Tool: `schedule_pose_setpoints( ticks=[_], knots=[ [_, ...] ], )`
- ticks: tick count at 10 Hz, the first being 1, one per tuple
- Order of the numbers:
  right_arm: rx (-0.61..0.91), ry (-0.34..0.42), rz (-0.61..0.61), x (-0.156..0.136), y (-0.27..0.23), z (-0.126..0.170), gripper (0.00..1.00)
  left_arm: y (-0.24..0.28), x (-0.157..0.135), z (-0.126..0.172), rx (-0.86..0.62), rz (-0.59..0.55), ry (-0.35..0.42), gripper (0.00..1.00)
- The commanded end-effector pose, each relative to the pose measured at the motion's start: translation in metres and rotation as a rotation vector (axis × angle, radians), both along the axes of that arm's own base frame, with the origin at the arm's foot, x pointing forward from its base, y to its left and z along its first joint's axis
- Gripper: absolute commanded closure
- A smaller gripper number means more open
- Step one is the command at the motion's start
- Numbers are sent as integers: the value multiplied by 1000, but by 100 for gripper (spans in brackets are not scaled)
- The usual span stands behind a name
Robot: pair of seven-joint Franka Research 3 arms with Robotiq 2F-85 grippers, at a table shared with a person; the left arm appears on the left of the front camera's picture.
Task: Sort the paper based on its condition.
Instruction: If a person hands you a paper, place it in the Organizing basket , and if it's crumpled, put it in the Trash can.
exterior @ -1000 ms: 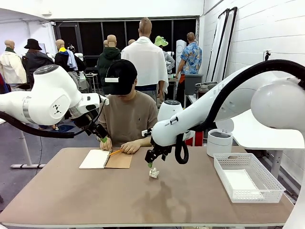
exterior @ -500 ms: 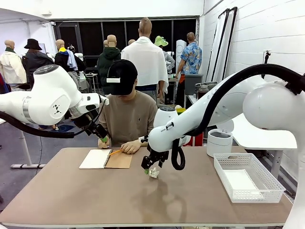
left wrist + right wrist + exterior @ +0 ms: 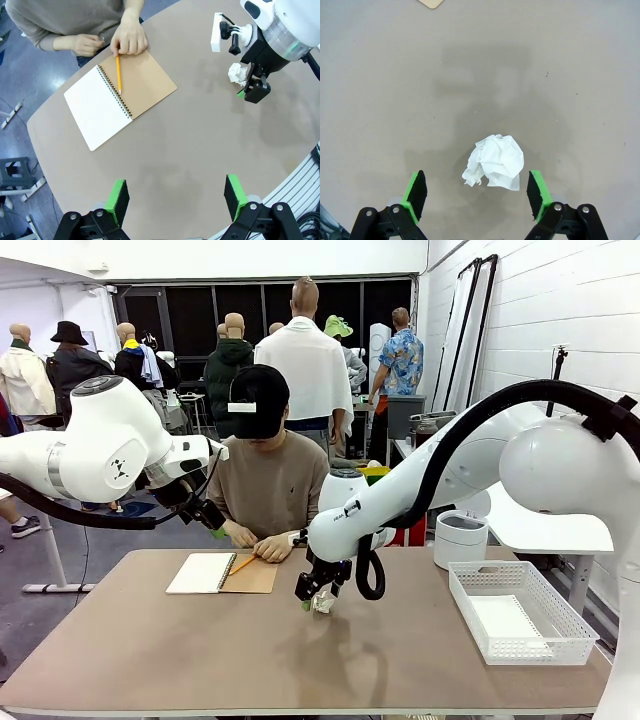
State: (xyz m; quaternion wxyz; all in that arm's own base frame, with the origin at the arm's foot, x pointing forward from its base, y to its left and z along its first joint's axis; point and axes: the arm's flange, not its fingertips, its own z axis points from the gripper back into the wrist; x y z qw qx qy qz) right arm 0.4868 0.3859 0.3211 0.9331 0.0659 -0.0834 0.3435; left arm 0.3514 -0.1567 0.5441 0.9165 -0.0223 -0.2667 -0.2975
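A crumpled ball of white paper (image 3: pixel 496 161) lies on the brown table (image 3: pixel 385 100), between the green pads of my open right gripper (image 3: pixel 476 192). From the front, the right gripper (image 3: pixel 312 599) is low over the paper ball (image 3: pixel 324 602) at mid-table. The left wrist view has the paper ball (image 3: pixel 237 74) beside the right gripper (image 3: pixel 251 89). My left gripper (image 3: pixel 176 197) is open and holds nothing, high above the table. It hangs at the far left (image 3: pixel 213 525), near the person. A flat white sheet (image 3: pixel 505 620) lies in the basket.
An open spiral notebook (image 3: pixel 222 573) lies at the far side, with the person's hand (image 3: pixel 129 40) holding a pencil (image 3: pixel 118 72) on it. A white mesh basket (image 3: pixel 575 640) stands at the right. A white bin (image 3: pixel 461 538) stands on the table, near its far edge.
My right gripper has sunk and shifted slightly left, so that its open fingers now sit around the paper ball. The left arm has stayed put.
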Motion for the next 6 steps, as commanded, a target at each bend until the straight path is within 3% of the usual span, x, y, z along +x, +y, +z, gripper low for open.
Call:
schedule_pose_setpoints(
  ticks=[1,6],
  knots=[
    [-35,-11,2,8,7,-4,0,2,1,0,7,-1,-2,0],
    [-58,-14,-15,18,3,-13,0,2,1,0,7,-1,-2,0]
  ],
)
